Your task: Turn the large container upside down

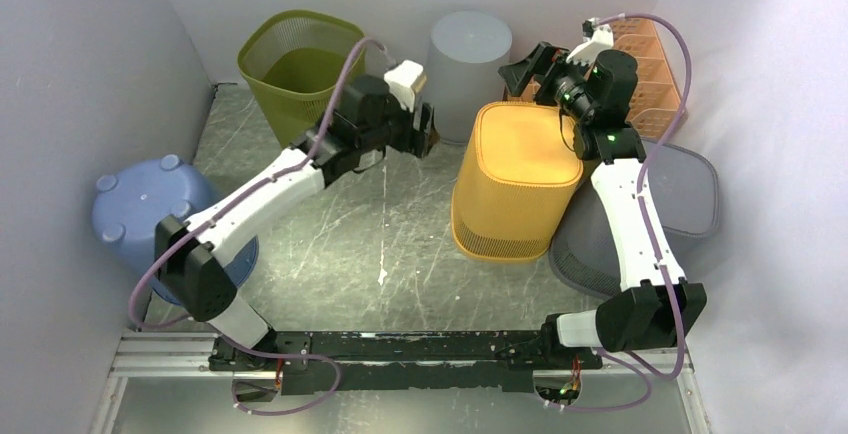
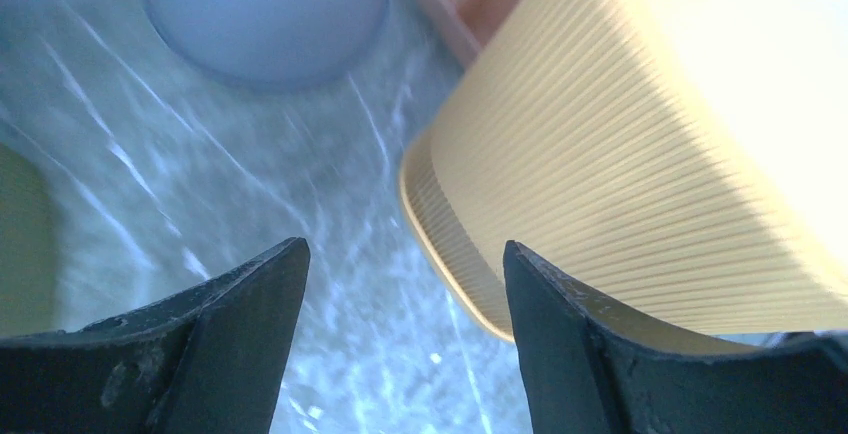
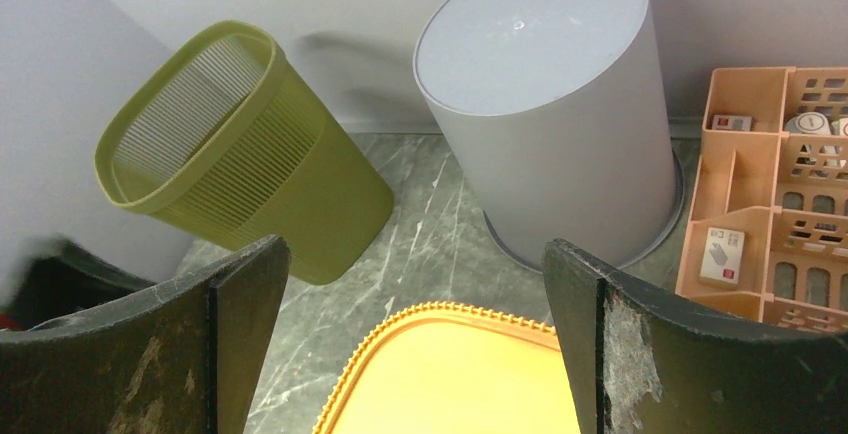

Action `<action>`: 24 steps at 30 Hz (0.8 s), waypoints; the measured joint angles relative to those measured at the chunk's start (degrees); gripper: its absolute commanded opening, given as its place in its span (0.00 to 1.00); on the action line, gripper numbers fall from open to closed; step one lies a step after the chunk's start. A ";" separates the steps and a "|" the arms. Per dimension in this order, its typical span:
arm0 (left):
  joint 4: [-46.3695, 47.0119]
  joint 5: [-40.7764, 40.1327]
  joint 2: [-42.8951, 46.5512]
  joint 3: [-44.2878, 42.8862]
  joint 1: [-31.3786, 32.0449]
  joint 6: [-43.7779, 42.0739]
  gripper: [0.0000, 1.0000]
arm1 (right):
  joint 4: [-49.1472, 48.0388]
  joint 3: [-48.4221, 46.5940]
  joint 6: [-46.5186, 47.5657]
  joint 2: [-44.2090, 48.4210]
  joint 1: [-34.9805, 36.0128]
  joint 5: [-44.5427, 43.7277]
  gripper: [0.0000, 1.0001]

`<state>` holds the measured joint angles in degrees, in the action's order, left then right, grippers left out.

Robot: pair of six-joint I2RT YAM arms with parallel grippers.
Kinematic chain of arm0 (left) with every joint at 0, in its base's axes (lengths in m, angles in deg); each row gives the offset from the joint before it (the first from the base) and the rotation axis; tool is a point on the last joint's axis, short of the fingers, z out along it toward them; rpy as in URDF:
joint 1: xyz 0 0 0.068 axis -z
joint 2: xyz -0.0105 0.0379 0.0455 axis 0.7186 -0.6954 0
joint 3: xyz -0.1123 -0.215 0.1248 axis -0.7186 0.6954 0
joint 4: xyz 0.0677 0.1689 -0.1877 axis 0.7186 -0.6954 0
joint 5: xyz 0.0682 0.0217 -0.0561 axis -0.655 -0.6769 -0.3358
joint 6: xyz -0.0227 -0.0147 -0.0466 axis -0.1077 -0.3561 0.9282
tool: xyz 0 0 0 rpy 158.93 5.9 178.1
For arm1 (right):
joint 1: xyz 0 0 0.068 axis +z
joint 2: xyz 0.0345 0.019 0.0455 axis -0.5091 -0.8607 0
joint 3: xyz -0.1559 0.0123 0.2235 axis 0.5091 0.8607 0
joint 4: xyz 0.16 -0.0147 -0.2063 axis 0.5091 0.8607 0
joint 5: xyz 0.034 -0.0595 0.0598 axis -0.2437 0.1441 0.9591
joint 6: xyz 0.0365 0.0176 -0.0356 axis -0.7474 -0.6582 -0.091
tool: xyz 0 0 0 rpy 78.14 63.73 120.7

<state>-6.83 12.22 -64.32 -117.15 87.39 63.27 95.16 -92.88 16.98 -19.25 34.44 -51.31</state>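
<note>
The large orange ribbed container [image 1: 515, 179] stands right of centre with its closed base up and its rim on the table, leaning against a grey basket. It also shows in the left wrist view [image 2: 650, 154] and the right wrist view [image 3: 460, 374]. My left gripper [image 1: 432, 129] is open and empty, hovering just left of the container's upper side; the table shows between its fingers [image 2: 405, 249]. My right gripper [image 1: 530, 69] is open and empty, above the container's far edge [image 3: 415, 244].
A green basket [image 1: 300, 64] and an upturned grey round bin [image 1: 468, 54] stand at the back. A peach organizer [image 1: 650, 64] is at the back right. A grey basket [image 1: 680, 194] lies at the right. An upturned blue tub [image 1: 150, 204] is at the left wall.
</note>
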 measured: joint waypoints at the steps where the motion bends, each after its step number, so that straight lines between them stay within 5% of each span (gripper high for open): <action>1: -0.94 -0.52 1.01 -2.19 -0.33 -2.21 0.85 | -0.07 0.09 -0.20 -0.17 0.00 0.20 1.00; 11: -9.42 -0.20 -5.05 -22.60 -12.68 -22.47 0.90 | -0.76 0.15 -0.66 -0.61 0.15 0.68 1.00; 17: -12.70 0.22 -7.91 -23.02 -18.60 -28.46 0.90 | -0.72 0.15 -0.61 -0.61 0.15 0.66 1.00; 24: -14.75 0.42 -7.91 -22.93 -21.38 -31.17 0.78 | -0.74 0.15 -0.63 -0.81 0.31 0.61 1.00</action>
<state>-21.58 12.63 -72.23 -140.08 66.02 32.10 94.42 -92.73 16.35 -20.06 34.75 -50.70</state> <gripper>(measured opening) 0.812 0.999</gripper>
